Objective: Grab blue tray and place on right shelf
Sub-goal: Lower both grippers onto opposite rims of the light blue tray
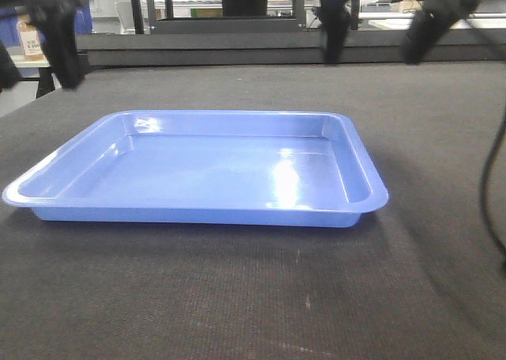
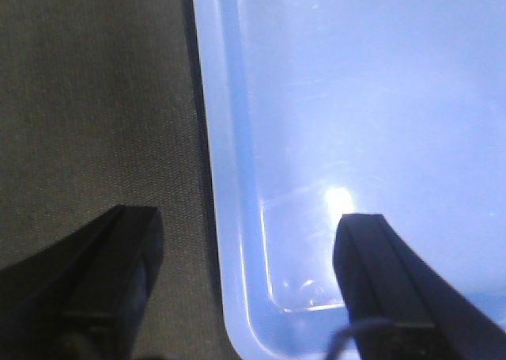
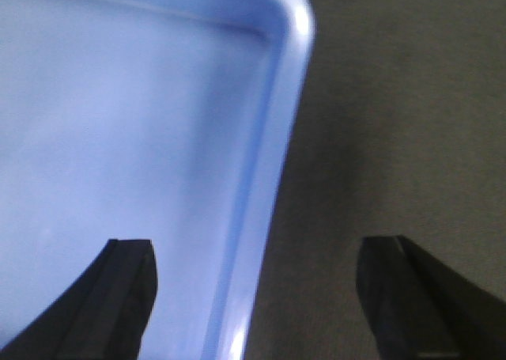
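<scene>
The blue tray [image 1: 198,170] lies flat on the dark textured table top [image 1: 237,297], holding nothing. In the left wrist view my left gripper [image 2: 247,217] is open above the tray's left rim [image 2: 225,178], with one finger over the table and the other over the tray floor. My right gripper [image 3: 257,245] is open the same way over the tray's right rim [image 3: 269,178]. In the front view both grippers hang blurred above the tray's far end, the left gripper [image 1: 35,75] and the right gripper [image 1: 374,51]. The right shelf is out of view.
A black frame rail [image 1: 237,47] runs behind the table's far edge. Dark-blue bins [image 1: 12,28] and clutter stand in the background at left. A black cable [image 1: 492,186] hangs down at the right edge of the front view.
</scene>
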Available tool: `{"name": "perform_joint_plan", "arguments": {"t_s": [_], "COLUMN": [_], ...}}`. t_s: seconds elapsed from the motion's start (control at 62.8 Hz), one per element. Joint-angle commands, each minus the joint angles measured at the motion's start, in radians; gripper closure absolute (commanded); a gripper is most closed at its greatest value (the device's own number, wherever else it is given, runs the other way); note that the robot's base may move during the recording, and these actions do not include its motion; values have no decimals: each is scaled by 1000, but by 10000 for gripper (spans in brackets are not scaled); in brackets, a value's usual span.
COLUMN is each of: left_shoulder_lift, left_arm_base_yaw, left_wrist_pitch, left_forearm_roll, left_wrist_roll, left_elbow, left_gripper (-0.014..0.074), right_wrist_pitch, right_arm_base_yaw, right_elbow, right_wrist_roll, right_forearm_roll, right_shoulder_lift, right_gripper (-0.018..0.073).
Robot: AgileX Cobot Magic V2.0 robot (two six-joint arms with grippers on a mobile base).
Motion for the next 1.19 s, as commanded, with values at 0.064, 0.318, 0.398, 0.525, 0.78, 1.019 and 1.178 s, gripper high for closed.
{"name": "perform_joint_plan", "arguments": {"t_s": [0.064, 0.318, 0.398, 0.525, 0.78, 1.019, 1.178], "left_shoulder_lift": [26, 119, 143, 167, 185, 200, 200], "left_arm_base_yaw": [-8, 8, 13, 21, 23, 23, 23], "left_wrist_pitch": [-50, -84, -85, -99, -110, -101, -96], "left_forearm_roll": [25, 16, 16, 2, -14, -17, -19], "left_wrist_roll": [-48, -72, -72, -72, -72, -72, -72], "left_elbow": [-36, -38, -41, -44, -44, -44, -48], "left_gripper": [227, 227, 227, 229, 229, 323, 533], "right_wrist_pitch": [-46, -45, -48, -64, -67, -78, -70], "right_arm_base_yaw": [-1, -1, -1, -1, -1, -1, -1], "right_elbow": [-44, -44, -44, -44, -44, -44, -44], "right_wrist_roll": [58, 58, 58, 58, 58, 58, 58], "right_forearm_roll": [-43, -34, -20, -11, 11, 11, 11], "right_shoulder_lift": [31, 133, 156, 188, 231, 231, 230], "right_gripper": [-51, -51, -51, -51, -39, 277, 514]}}
